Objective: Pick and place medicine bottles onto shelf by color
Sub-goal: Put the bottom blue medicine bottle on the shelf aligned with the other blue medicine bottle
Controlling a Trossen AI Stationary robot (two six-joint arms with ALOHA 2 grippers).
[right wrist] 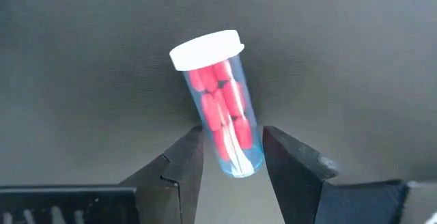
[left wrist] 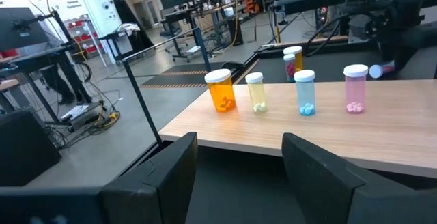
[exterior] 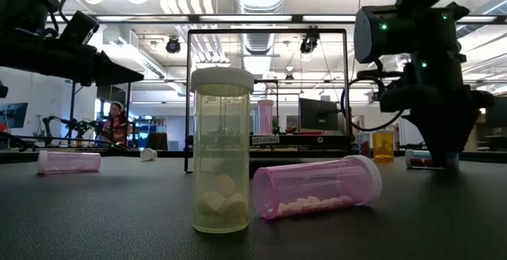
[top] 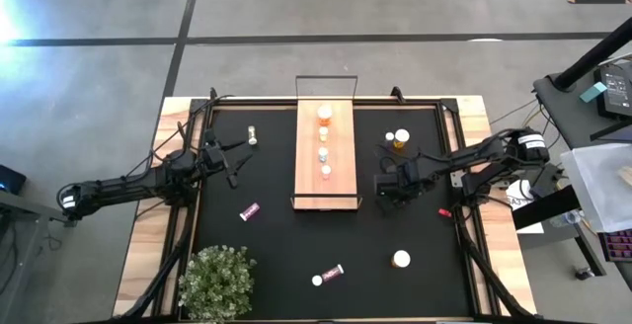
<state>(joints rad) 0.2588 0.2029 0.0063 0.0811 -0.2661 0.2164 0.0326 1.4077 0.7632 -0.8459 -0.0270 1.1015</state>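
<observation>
The light-wood shelf [top: 325, 181] lies mid-table with an amber [left wrist: 221, 91], a pale yellow [left wrist: 257, 93], a blue [left wrist: 305, 93] and a pink bottle [left wrist: 355, 89] upright on it in a row. My right gripper [right wrist: 232, 149] points down just right of the shelf, open around a blue bottle of red capsules [right wrist: 222, 108] with a white cap, which lies on the black mat. In the high view my right gripper [top: 385, 184] hides that bottle. My left gripper [left wrist: 239, 162] waits open left of the shelf, level, empty. Loose bottles stand or lie around the mat. My right gripper has the blue bottle's bottom end [right wrist: 239, 157] between its two open fingers, one on each side of the round wall. The fingers come from above, pointing down, and lie across the bottle, a little askew. The bottle lies on its side on the mat, cap end [right wrist: 206, 48] free.
On the mat: an amber bottle [top: 400, 138] far right, a pale one [top: 253, 134] far left, a pink one lying [top: 249, 210], a pale upright [exterior: 222, 149] beside a pink lying one [exterior: 317, 187] near the front, another [top: 401, 259]. A plant [top: 217, 280] stands front left.
</observation>
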